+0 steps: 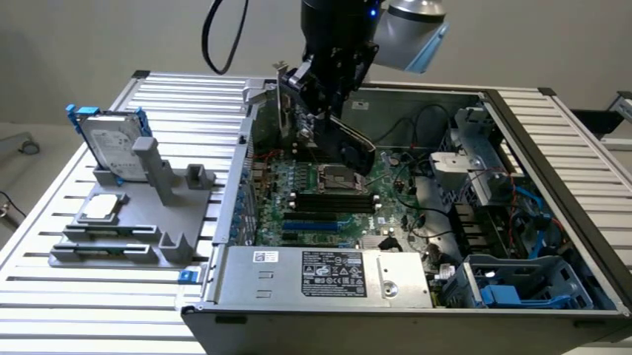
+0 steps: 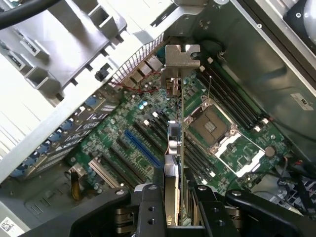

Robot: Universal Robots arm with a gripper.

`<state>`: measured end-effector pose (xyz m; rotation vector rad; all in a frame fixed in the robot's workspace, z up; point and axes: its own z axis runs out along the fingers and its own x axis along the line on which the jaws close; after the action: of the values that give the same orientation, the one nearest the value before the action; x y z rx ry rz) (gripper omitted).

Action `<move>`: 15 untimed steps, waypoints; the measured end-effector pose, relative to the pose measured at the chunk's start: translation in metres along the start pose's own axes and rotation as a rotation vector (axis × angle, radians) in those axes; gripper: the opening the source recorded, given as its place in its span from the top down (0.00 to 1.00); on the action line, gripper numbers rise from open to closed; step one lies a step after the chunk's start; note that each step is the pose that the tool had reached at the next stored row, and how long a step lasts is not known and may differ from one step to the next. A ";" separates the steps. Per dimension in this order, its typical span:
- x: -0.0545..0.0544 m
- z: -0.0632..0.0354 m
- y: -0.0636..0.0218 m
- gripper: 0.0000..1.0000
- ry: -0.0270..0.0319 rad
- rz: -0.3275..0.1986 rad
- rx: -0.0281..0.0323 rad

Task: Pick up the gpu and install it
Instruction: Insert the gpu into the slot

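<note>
1. The gripper [image 2: 174, 183] has its jaws partly closed. It pinches the gpu [image 2: 174, 143] between two black fingers [image 2: 148, 211].
2. The gpu hangs over the board [image 2: 123, 116], inside the open case [image 1: 553, 148]. I cannot tell if its low edge touches the board.
3. In the exterior view the gripper [image 1: 326, 92] and the tilted gpu [image 1: 354, 150] are at 12 o'clock from the socket [image 1: 336, 177].
4. The gpu is thin and flat. In the wrist view it is edge-on, with a shiny silver metal bracket [image 2: 181, 57] at its far end. In the exterior view it shows a black rounded cover.
5. The board is green and bumpy with small parts. The socket [image 2: 210, 126] is a square silver frame. In the exterior view, long black slots [image 1: 336, 201] lie at 6 o'clock from it, then a blue slot [image 1: 308, 222].
6. A silver metal power box [image 1: 296, 288] sits at 6 o'clock in the case. Its black label [image 1: 334, 268] has writing too small to read.
7. At 9 o'clock from the case, a silver drive [image 1: 111, 140] in a blue frame stands on a grey stand [image 1: 129, 233]. The stand sits on a ribbed metal table [image 1: 89, 310].
</note>
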<state>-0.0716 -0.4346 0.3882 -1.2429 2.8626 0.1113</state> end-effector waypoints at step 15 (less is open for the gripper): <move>0.000 0.0003 -0.0005 0.73 0.0154 -0.265 -0.0121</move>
<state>-0.0709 -0.4346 0.3879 -1.6156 2.6811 0.1145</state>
